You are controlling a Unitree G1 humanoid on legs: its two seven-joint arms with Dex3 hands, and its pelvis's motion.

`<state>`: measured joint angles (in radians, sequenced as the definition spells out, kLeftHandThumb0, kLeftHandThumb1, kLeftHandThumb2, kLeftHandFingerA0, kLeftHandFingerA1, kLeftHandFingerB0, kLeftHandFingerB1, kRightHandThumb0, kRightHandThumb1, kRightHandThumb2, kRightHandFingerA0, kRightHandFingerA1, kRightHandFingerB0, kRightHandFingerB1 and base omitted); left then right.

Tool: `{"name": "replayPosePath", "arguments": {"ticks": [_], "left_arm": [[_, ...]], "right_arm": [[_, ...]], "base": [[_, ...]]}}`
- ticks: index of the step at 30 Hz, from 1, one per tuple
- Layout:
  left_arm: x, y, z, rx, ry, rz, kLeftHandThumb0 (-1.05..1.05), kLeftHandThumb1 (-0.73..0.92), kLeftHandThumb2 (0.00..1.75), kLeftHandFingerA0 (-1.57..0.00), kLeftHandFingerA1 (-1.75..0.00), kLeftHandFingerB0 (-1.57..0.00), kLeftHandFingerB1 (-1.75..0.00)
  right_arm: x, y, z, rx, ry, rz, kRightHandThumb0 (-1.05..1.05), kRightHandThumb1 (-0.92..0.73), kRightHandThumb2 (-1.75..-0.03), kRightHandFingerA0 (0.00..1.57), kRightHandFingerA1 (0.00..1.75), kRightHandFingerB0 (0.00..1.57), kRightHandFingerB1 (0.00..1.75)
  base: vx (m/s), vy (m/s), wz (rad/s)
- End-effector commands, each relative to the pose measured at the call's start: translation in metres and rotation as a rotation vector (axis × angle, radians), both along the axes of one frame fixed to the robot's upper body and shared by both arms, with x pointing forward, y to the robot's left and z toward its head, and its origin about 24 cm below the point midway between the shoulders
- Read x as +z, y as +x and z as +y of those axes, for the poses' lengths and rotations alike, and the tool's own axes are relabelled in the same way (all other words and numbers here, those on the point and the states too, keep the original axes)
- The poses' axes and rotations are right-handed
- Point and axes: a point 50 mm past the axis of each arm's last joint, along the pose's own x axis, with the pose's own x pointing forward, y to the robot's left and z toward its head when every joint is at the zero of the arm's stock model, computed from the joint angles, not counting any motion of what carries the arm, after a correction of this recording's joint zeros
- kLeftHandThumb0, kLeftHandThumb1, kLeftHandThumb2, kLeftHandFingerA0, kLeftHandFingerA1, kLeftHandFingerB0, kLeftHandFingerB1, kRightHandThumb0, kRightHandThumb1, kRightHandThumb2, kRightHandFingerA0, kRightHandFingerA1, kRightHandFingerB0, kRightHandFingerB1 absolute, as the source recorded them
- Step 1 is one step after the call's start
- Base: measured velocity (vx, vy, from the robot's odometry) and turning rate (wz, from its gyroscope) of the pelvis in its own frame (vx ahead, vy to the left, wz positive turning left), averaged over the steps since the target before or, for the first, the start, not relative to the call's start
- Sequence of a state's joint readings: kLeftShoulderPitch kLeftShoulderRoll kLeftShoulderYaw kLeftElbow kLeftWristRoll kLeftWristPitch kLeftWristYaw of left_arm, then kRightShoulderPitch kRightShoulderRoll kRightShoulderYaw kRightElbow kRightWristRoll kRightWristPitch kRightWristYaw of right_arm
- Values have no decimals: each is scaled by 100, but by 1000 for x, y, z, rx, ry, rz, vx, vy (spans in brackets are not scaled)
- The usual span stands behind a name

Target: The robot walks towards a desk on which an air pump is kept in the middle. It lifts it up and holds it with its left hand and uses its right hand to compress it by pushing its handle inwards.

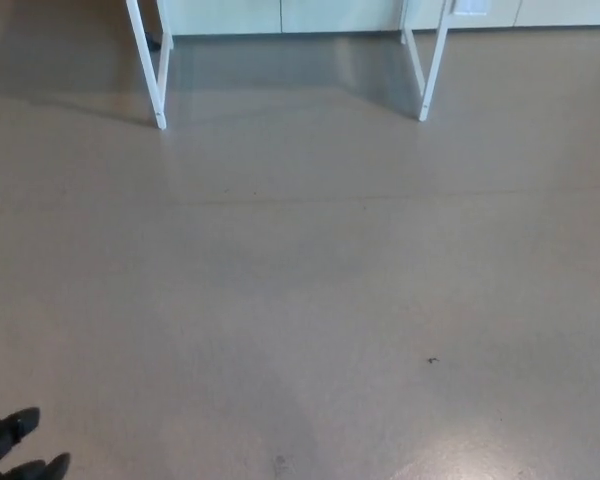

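Only the white legs of a desk (148, 62) show at the top of the head view; its top and the air pump are out of the picture. A second pair of white legs (427, 70) stands to the right. The black fingertips of my left hand (18, 448) poke in at the bottom left corner, spread apart and holding nothing. No part of my right hand shows.
A wide stretch of tan floor (310, 300) lies between me and the desk legs. A pale wall or cabinet base (290, 15) runs along the top behind the legs. A small dark speck (432, 360) marks the floor.
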<state>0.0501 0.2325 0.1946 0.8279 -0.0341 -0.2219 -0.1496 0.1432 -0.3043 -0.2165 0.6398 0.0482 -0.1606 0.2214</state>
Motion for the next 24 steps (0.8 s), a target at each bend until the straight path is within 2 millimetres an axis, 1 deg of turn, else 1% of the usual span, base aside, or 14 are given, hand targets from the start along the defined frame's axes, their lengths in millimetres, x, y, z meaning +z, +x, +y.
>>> {"name": "replayPosePath", "arguments": {"ticks": [1, 4, 5, 8, 9, 13, 19, 24], "left_arm": [[5, 1, 2, -9, -16, -61, -36, 66, 61, -37, -38, -31, -33], [5, 1, 2, -13, -18, -67, -37, 65, 59, -36, -38, -32, -34], [5, 1, 1, -14, -17, -69, -37, 65, 59, -37, -38, -32, -34], [5, 1, 0, -17, -26, -71, -37, 66, 61, -36, -38, -30, -34], [5, 1, 1, -24, -20, -72, -37, 66, 61, -37, -39, -31, -34], [4, 0, 2, -31, -11, -68, -37, 65, 59, -37, -38, -32, -33], [3, -2, 1, -30, -20, -70, -40, 64, 59, -38, -39, -32, -34], [3, -3, 1, -32, -12, -67, -40, 65, 59, -39, -39, -32, -34]], "right_arm": [[6, -1, -6, 12, 16, -44, -66, -68, -82, 18, 42, 11, 38], [5, -3, -7, 6, 20, -40, -65, -68, -82, 18, 42, 11, 38], [5, -3, -7, 7, 18, -41, -66, -69, -80, 19, 42, 12, 38], [6, -5, -7, 13, 11, -39, -67, -68, -81, 18, 42, 11, 38], [6, -5, -7, 13, 9, -39, -61, -78, -63, 23, 36, 13, 30], [7, -5, -7, 10, 1, -38, -60, -77, -63, 25, 37, 16, 31], [6, -7, -7, -3, 17, -39, -57, -76, -63, 24, 36, 15, 31], [6, -8, -6, -6, 28, -39, -56, -77, -62, 23, 36, 15, 30]], "base": [[60, -39, 13], [91, -121, 22], [293, -373, -72], [267, -311, 6], [193, -188, -9], [215, -92, -3], [253, 93, -7], [345, 232, -35]]}}
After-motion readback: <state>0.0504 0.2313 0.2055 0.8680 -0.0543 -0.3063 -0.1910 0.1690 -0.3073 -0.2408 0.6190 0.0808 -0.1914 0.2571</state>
